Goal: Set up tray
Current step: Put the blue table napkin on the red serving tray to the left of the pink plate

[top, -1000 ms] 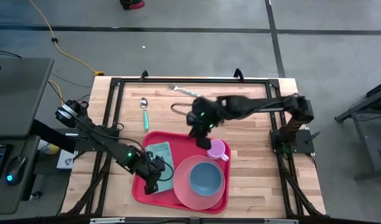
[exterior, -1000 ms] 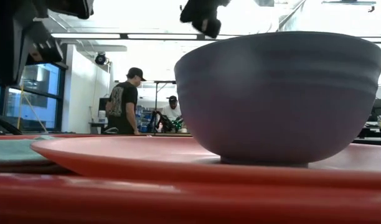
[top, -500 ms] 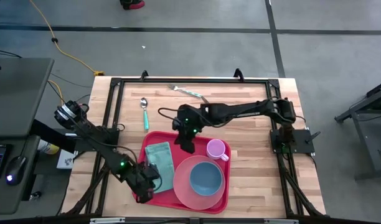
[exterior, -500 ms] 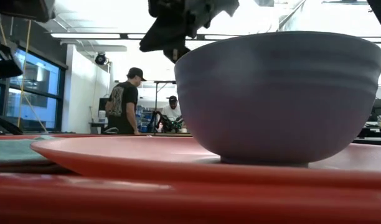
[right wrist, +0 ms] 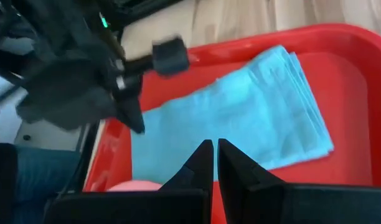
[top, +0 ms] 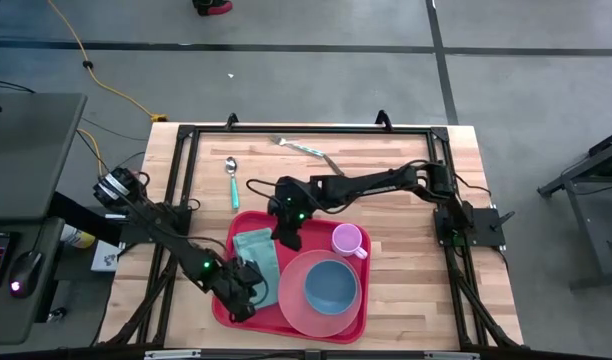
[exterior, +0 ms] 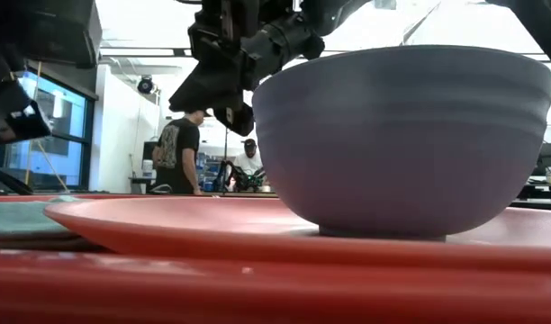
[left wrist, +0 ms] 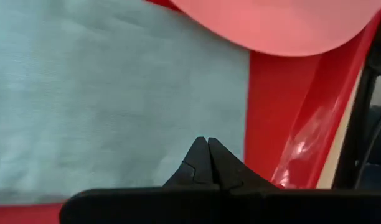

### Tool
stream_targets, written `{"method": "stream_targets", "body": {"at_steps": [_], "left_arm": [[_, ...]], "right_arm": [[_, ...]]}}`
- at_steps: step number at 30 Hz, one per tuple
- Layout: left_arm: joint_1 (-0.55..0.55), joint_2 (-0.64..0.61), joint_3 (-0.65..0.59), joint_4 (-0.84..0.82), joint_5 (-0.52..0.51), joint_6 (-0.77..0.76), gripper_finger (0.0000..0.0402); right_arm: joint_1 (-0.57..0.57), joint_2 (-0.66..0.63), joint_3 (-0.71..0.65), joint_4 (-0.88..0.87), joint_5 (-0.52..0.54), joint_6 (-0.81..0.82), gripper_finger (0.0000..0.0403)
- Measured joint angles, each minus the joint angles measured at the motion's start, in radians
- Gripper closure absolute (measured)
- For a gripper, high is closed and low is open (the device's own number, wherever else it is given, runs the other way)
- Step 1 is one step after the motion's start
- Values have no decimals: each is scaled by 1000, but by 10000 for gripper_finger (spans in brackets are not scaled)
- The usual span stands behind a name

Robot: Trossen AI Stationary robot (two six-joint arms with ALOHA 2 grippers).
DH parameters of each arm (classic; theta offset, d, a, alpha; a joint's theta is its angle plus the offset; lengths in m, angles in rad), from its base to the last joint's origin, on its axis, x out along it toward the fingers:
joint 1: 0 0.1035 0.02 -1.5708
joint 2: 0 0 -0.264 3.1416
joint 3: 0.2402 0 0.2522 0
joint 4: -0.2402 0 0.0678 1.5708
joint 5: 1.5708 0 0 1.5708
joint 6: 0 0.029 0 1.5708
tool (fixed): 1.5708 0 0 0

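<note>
Currently, your inventory reads as follows.

Bench (top: 406,270): wooden top with a dark frame along its edges; it carries everything you see listed below.
Tray (top: 248,222): red, lying flat on the near middle of the bench, between your two arms.
Cloth (top: 258,255): folded, light blue-green, lying flat in the tray's left half.
Plate (top: 296,305): salmon-pink, in the tray's near right part, its edge just beside the cloth.
Bowl (top: 331,285): blue-grey, upright on the plate.
Cup (top: 347,240): pink, upright at the tray's far right edge, just beyond the plate.
Spoon (top: 231,181): teal handle, on bare wood beyond the tray's far left corner, apart from it.
Fork (top: 306,149): near the bench's far edge, well apart from the tray.
Left end effector (top: 244,297): fingers fully together, holding nothing; you find it low over the cloth's near end, at the tray's left near side.
Right end effector (top: 286,238): fingers pressed together, empty; you find it over the cloth's far end.
Background: two people stand far behind the bench in the low view.
</note>
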Motion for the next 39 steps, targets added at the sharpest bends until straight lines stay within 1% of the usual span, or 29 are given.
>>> {"method": "stream_targets", "body": {"at_steps": [3,8,12,15,22,30,35,39], "left_arm": [[0,32,0,31,8,-1,393],[0,33,0,47,5,-15,393],[0,33,0,46,4,-14,393],[0,33,0,43,5,-14,393],[0,33,0,36,4,-12,393],[0,32,0,39,9,-8,393],[0,32,0,46,9,-8,393],[0,32,0,47,9,-6,393]], "right_arm": [[-8,0,0,32,-24,7,403],[-20,4,0,40,-25,6,403],[-27,58,3,120,-90,56,403],[-22,101,-2,129,-84,88,403],[-20,122,1,144,-93,80,403],[-20,196,1,183,-96,113,403],[-18,208,3,230,-100,135,403],[-18,209,32,216,-98,141,403]]}}
